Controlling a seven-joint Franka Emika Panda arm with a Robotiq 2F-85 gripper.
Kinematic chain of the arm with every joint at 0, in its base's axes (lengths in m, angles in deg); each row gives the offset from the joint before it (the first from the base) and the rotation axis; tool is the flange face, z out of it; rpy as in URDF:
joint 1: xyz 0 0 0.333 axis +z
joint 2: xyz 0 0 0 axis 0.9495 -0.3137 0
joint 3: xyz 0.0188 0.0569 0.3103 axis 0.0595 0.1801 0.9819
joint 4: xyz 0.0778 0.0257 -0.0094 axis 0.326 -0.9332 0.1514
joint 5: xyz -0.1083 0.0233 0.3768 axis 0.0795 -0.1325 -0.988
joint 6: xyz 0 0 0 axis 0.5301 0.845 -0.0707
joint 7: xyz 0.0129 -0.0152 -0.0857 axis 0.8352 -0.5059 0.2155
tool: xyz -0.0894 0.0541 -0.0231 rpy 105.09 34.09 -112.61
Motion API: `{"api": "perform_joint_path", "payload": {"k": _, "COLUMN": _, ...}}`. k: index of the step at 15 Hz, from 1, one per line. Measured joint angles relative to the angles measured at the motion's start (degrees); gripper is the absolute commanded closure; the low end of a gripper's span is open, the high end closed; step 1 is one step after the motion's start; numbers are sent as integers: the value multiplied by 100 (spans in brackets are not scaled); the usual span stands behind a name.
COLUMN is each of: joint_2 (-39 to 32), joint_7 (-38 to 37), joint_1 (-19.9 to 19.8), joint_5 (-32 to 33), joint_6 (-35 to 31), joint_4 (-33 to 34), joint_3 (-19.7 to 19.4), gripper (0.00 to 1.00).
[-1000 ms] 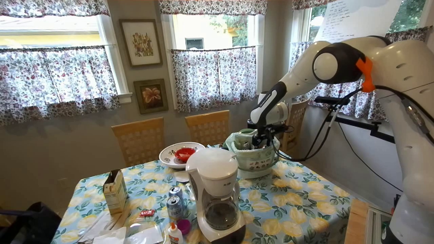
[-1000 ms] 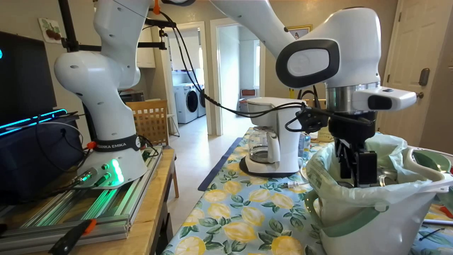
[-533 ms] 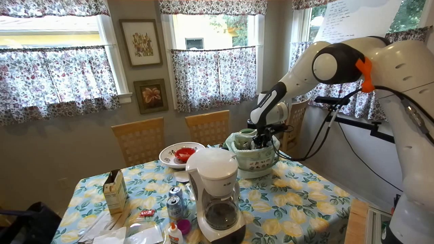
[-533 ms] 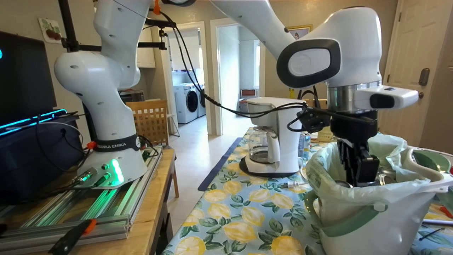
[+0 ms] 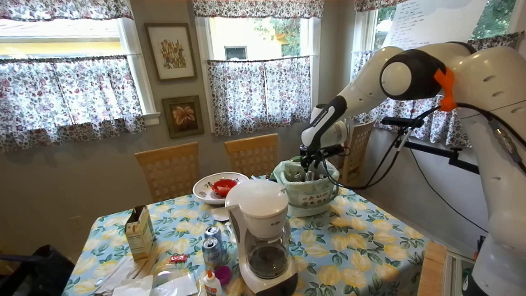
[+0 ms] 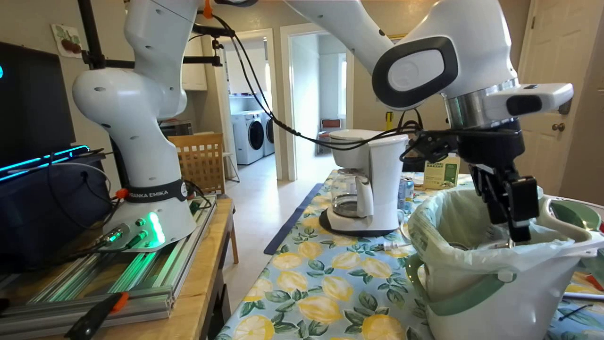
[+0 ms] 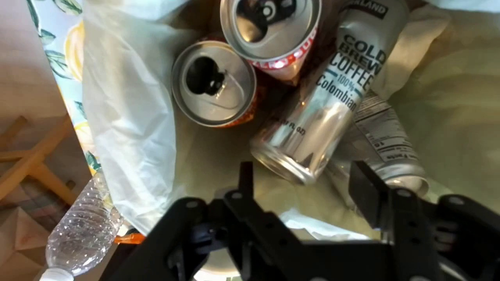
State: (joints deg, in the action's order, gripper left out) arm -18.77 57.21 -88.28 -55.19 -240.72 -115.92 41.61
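My gripper is open and has nothing between its fingers in the wrist view. In both exterior views it hangs tilted over the mouth of a white bin with a pale green liner bag; the gripper also shows there. Nearest the fingertips lies a silver cold brew coffee can, slanted inside the bag, its base facing the gap between the fingers. Another silver can lies partly under it, behind the right finger. Two opened drink cans stand upright beside them.
A white coffee maker stands on the lemon-print tablecloth near the bin. A plate with a red bowl, drink cans, a carton and a glue bottle are also there. A clear bottle lies outside the bag.
My gripper has risen from deep in the bag and tilted, its fingertips swinging away from the robot's base. The bin and the things on the table have not moved.
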Motion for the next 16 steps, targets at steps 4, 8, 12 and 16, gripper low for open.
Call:
{"api": "perform_joint_path", "payload": {"k": 4, "joint_2": -41, "joint_7": -64, "joint_1": 14, "joint_5": 0, "joint_6": -208, "joint_4": 1, "joint_3": -1, "gripper": 0}}
{"api": "perform_joint_path", "payload": {"k": 8, "joint_2": -187, "joint_7": -66, "joint_1": 15, "joint_5": 7, "joint_6": -215, "joint_4": -1, "joint_3": -9, "gripper": 0}}
{"api": "perform_joint_path", "payload": {"k": 12, "joint_2": -364, "joint_7": -66, "joint_1": 35, "joint_5": 134, "joint_6": -303, "joint_4": -1, "joint_3": -39, "gripper": 0}}
{"api": "perform_joint_path", "payload": {"k": 16, "joint_2": -573, "joint_7": -66, "joint_1": 86, "joint_5": 277, "joint_6": -767, "joint_4": -1, "joint_3": -97, "gripper": 26}}
